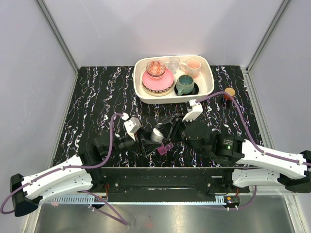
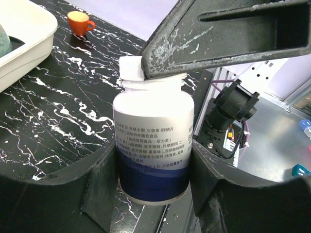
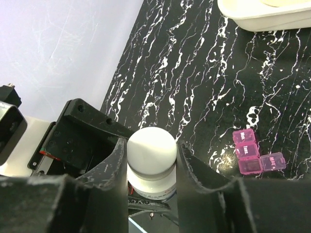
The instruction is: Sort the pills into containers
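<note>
A white pill bottle [image 2: 153, 145] with a blue band stands upright between both grippers near the table's front edge [image 1: 157, 136]. My left gripper [image 2: 154, 191] is shut on the bottle's body. My right gripper [image 3: 151, 160] is shut on the bottle's white cap [image 3: 151, 148] from above. The magenta pill box [image 3: 252, 153] lies on the table to the right of the bottle, one lid flipped open; it also shows in the top view [image 1: 165, 148]. No pills are visible.
A cream tray [image 1: 206, 92] of bowls and cups stands at the back centre. A small orange cup with a handle stands to its right; it also shows in the left wrist view [image 2: 80, 23].
</note>
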Robot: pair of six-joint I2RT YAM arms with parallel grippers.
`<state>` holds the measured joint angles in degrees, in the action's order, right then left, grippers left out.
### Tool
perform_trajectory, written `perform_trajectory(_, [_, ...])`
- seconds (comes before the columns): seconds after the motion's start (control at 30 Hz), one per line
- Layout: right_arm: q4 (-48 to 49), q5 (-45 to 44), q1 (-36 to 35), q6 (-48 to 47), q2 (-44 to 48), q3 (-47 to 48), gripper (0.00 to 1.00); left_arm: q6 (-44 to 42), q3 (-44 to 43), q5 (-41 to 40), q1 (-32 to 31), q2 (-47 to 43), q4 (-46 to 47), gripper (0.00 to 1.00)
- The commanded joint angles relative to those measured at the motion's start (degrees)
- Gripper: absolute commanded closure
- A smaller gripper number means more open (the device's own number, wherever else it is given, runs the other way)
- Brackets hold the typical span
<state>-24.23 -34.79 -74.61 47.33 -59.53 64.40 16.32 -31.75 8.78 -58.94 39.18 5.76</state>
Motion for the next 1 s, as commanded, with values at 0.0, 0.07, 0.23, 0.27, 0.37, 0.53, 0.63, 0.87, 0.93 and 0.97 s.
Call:
perform_trajectory(0.0, [4.4, 1.0, -0.4, -4.0, 3.4, -1.4, 0.99, 1.5, 1.2, 2.7, -0.2, -2.6, 8.6, 1.00])
perform_trajectory(0.07, [9.3, 4.0, -0.4, -9.8, 4.9, -3.4, 1.00, 2.1, 2.3, 5.2, -0.1, -3.5, 10.1, 1.00])
perform_trajectory(0.23, [17.6, 19.6, -0.4, -19.8, 9.2, -7.6, 1.00, 4.3, 5.0, 16.0, -0.1, -4.7, 16.7, 1.00])
perform_trajectory(0.27, [18.1, 20.9, -0.4, -20.3, 9.7, -8.0, 1.00, 4.6, 5.2, 17.8, -0.1, -4.9, 17.1, 1.00])
perform_trajectory(0.37, [20.2, 24.6, -0.4, -21.4, 11.4, -9.4, 1.00, 5.2, 5.6, 21.3, -0.2, -5.2, 18.8, 1.00])
perform_trajectory(0.53, [25.9, 28.8, -0.4, -23.5, 15.0, -12.2, 1.00, 5.9, 5.5, 25.9, -0.1, -4.4, 20.2, 1.00])
perform_trajectory(0.63, [27.0, 30.1, -0.4, -25.4, 16.7, -12.5, 1.00, 6.2, 5.1, 28.5, -0.2, -3.8, 20.2, 1.00])
perform_trajectory(0.87, [27.0, 37.1, -0.4, -29.1, 17.2, -10.6, 0.90, 6.4, 5.1, 31.7, -0.1, -3.4, 20.3, 1.00])
perform_trajectory(0.93, [27.0, 37.2, -0.4, -29.5, 17.1, -10.3, 0.92, 6.4, 5.3, 32.1, -0.2, -3.5, 20.3, 1.00])
perform_trajectory(0.97, [27.0, 37.2, -0.4, -29.7, 17.2, -10.0, 0.92, 6.4, 5.3, 32.0, -0.1, -3.5, 20.0, 1.00])
